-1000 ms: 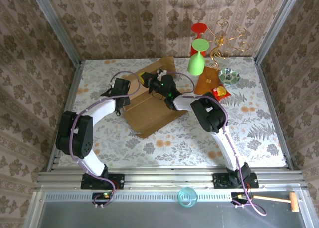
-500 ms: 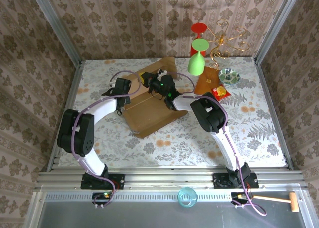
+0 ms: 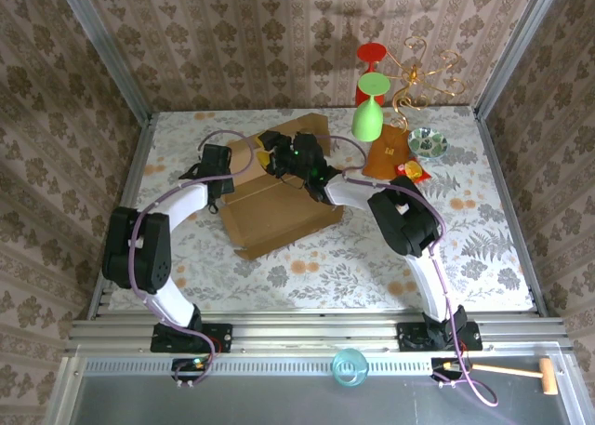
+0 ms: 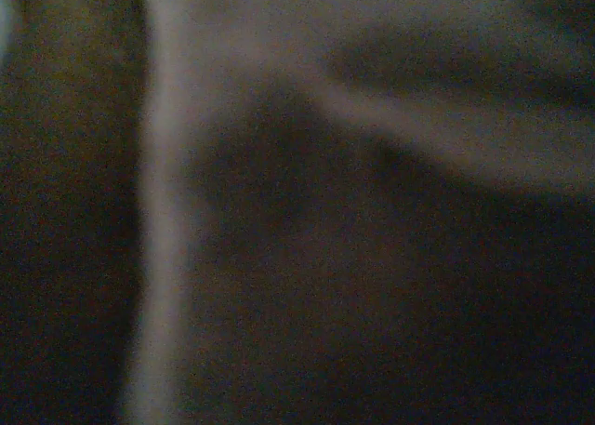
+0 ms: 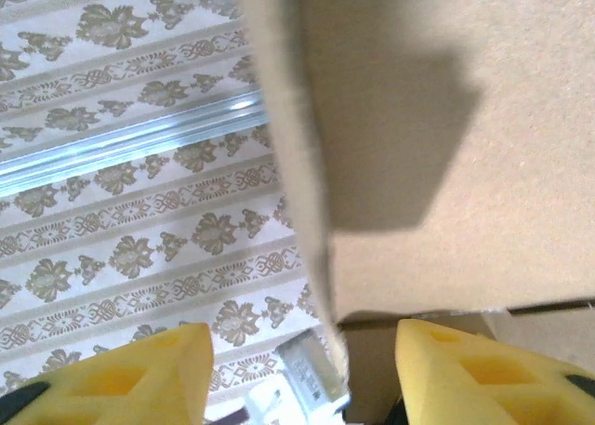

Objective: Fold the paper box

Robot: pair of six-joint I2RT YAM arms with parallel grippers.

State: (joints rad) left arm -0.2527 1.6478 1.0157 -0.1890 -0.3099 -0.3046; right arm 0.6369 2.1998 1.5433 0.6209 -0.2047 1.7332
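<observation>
Yellow fingers [image 5: 130, 378] of my right end effector [image 5: 299, 343] stand apart, released. The edge of a raised flap of the paper box [image 5: 446, 118] runs through the gap between them, touching neither finger as far as I can see. My left end effector [image 3: 219, 165] is clenched tight at the box's 9 o'clock edge. Its wrist view is dark, blurred cardboard, so I cannot tell whether it pinches the board or only presses on it. From above, the box lies in the middle of the table [image 3: 307, 267], its long axis running roughly 8 to 2 o'clock, with the base flat and the rear panel tilted up toward 12. My right end effector sits at that panel's top edge, so I judge the right arm better placed to bring it over toward 6 o'clock while the left steadies.
</observation>
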